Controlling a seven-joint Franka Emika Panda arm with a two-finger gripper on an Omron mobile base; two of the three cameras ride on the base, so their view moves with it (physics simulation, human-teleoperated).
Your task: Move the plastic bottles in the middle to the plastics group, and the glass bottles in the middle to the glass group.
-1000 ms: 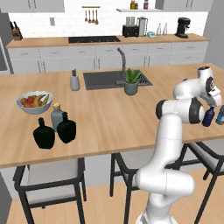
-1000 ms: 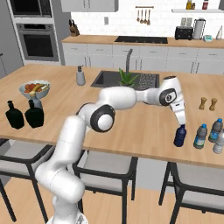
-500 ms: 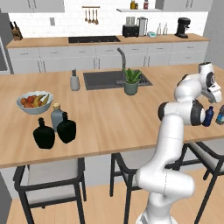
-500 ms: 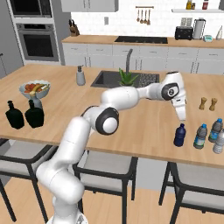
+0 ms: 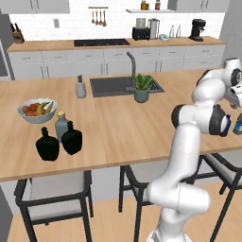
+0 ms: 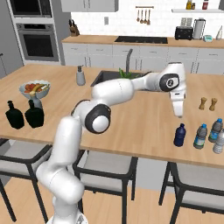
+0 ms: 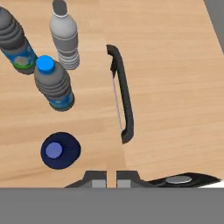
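Four small bottles stand near the right end of your counter (image 6: 131, 122): the dark blue bottle (image 6: 180, 134) sits upright just left of a blue-capped clear bottle (image 6: 200, 136), with two more clear bottles (image 6: 216, 130) beyond it at the counter's end. Your gripper (image 6: 179, 114) hangs above and slightly behind the dark blue bottle, pointing down, with nothing in it. In the hand view, you look almost straight down on the dark blue bottle (image 7: 60, 150), and the two fingertips (image 7: 96, 177) sit close together beside it, so the jaws are narrow and hold nothing. The blue-capped bottle (image 7: 54, 82) stands just beyond it there, apart from it.

At the far left end you have the squarish black bottle (image 5: 72, 138) standing just beside the round black flask (image 5: 47, 145), with the grey-blue corked bottle (image 5: 61, 125) right behind them. A fruit bowl (image 5: 37, 110) sits further back, and a soap dispenser (image 5: 81, 87) stands beside the sink (image 5: 118, 86).
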